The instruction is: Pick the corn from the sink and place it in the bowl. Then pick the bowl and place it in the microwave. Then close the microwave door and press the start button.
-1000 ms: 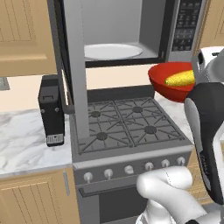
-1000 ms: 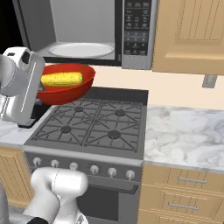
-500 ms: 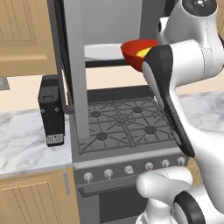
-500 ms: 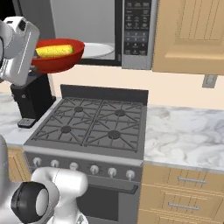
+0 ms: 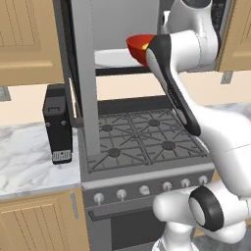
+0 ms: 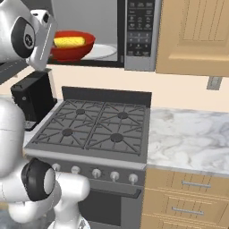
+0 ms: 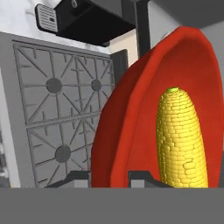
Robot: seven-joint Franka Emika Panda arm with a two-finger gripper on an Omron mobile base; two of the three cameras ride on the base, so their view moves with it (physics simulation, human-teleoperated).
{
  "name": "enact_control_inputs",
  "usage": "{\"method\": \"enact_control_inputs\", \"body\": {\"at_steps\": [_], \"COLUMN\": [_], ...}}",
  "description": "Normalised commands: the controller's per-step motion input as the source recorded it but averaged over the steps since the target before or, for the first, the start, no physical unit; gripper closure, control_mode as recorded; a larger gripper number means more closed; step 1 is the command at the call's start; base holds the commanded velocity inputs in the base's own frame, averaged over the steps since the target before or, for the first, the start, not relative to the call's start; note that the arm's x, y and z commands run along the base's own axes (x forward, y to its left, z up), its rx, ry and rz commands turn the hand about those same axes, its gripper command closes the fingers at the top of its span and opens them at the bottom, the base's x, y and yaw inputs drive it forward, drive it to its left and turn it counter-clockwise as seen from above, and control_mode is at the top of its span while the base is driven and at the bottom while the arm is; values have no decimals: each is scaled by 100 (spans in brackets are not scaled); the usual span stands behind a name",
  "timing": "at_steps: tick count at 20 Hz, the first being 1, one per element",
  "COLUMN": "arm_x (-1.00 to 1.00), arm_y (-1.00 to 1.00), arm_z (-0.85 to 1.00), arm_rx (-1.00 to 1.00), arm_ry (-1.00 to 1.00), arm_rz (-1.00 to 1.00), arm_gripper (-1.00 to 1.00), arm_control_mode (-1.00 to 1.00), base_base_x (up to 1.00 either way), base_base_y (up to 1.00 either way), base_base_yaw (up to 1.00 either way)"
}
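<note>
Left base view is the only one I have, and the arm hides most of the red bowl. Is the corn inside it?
Observer: Yes. In the right base view the corn lies flat inside the bowl.
Operator: Is the bowl already in the microwave?
Observer: It is at the microwave opening, beside the white turntable plate; whether it rests on the plate I cannot tell.
Operator: How does the gripper hold it?
Observer: In the hand view the gripper has one fingertip on each side of the bowl's rim.

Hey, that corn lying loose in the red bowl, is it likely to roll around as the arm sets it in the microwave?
Probably a little: the corn is round and lies loose in the smooth bowl. The bowl's high wall likely keeps it in.
</note>
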Motion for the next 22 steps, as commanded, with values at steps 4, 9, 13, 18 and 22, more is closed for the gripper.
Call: {"method": "enact_control_inputs", "body": {"at_steps": [4,9,13,18,22], "arm_x": [100,88,76,67,66], "arm_y": [0,0,9,13,9], "arm_z": [0,0,-20,-26,-23], "arm_rx": [0,0,0,0,0], "arm_ry": [-1,0,0,0,0], "arm_rz": [10,10,11,9,7], "arm_gripper": [100,100,100,100,100], "arm_control_mode": [-100,-100,-100,-100,-100], "base_base_x": [0,0,0,0,0], "base_base_y": [0,0,0,0,0], "base_base_yaw": [0,0,0,0,0]}}
